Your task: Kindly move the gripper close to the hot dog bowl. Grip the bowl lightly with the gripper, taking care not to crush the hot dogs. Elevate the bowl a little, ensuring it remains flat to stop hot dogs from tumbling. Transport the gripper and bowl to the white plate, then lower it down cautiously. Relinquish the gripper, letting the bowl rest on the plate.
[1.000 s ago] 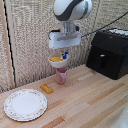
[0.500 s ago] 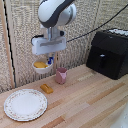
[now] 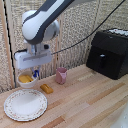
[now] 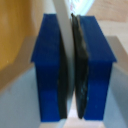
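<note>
Now claw clamped on thin rim of hot dog bowl, bowl lifted off table, white plate below and just forward, pink cup clear alongside.

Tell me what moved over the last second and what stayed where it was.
The gripper, shut on the hot dog bowl, carried it from above the pink cup toward the exterior view's left and lower, near the white plate. Plate, cup, loose orange block and black appliance stayed put.
</note>
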Robot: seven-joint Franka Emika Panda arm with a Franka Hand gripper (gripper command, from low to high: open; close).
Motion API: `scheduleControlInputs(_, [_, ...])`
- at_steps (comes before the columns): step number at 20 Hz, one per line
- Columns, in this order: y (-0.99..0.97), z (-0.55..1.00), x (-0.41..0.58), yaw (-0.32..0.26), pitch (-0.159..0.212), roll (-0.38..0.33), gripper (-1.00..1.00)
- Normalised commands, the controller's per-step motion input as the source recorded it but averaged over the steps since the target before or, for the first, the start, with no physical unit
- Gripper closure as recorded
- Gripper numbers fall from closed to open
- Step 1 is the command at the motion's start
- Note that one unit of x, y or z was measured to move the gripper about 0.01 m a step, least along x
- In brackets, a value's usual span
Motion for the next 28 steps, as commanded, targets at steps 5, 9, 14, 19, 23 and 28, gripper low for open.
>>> scheduleControlInputs(5, [0.34,-0.34,0.183,0.048,0.0,-0.073,1.0])
scheduleControlInputs(9, [0.11,-0.27,0.238,0.078,0.0,-0.05,1.0])
scheduleControlInputs(14, [0.0,-0.24,0.318,0.09,-0.022,-0.035,1.0])
scheduleControlInputs(19, [0.0,-0.18,0.293,0.097,-0.014,-0.035,1.0])
scheduleControlInputs(23, [-0.01,-0.1,0.157,0.074,-0.001,-0.027,1.0])
scheduleControlInputs(28, [-0.07,0.01,0.03,0.024,-0.025,-0.01,-1.0])
